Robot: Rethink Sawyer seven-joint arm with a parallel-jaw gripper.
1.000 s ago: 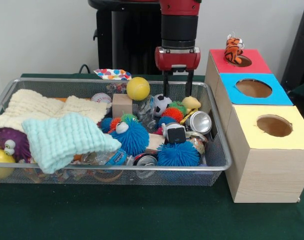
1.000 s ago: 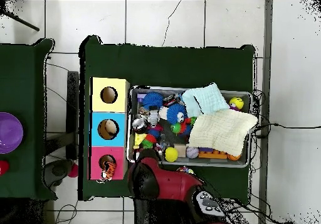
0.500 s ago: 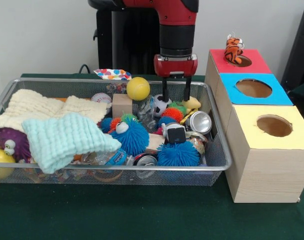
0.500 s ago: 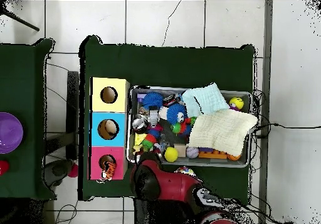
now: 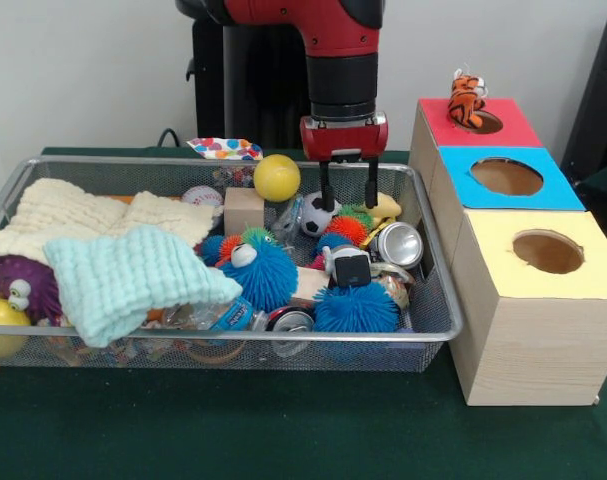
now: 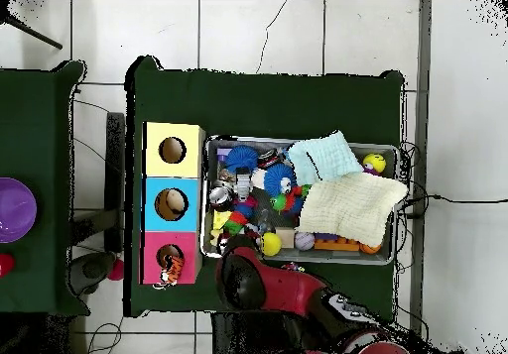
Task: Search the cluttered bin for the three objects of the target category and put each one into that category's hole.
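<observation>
The silver wire mesh bin [image 5: 438, 320] [image 6: 389, 152] is full of clutter. My gripper [image 5: 348, 205] hangs open inside the bin's far right part, its fingers [image 5: 326, 192] straddling the gap between a black-and-white soccer ball [image 5: 318, 212] and a pale yellow plush animal [image 5: 385, 208]. The fingers hold nothing. The orange striped tiger plush [image 5: 466, 100] [image 6: 173, 267] sits on the edge of the red-faced hole [image 5: 483, 122] [image 6: 170, 256] of the wooden box. In the overhead view the arm [image 6: 248, 281] covers the gripper.
The bin also holds blue spiky puffer balls [image 5: 263, 275], a yellow ball [image 5: 276, 177], a wooden block [image 5: 243, 210], cans [image 5: 400, 243], a mint cloth [image 5: 128, 278] and a cream cloth [image 5: 73, 215]. Blue hole [image 5: 506, 176] and yellow hole [image 5: 548, 251] sit nearer the camera.
The gripper has come down into the bin a little, still just over the soccer ball and yellow plush. The tiger has not moved.
</observation>
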